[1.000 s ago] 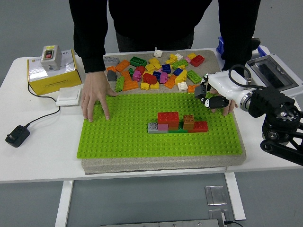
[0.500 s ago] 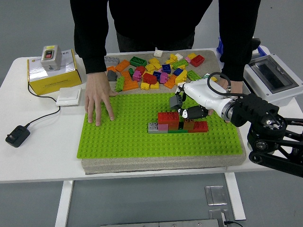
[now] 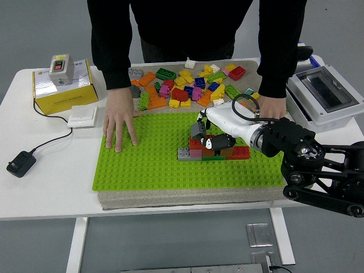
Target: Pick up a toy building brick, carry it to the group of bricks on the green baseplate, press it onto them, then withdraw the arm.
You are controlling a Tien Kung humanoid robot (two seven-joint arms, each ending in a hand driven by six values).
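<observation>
The right robot hand grips a grey brick over the brick group. Pressing and withdrawal remain.

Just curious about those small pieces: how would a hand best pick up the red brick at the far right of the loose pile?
Probably by its two long sides, pinched from above. The red brick lies flat at the pile's edge, with bare mat on its right, so fingers coming down from that side likely have room; bricks crowd its left.

High head view over table
</observation>
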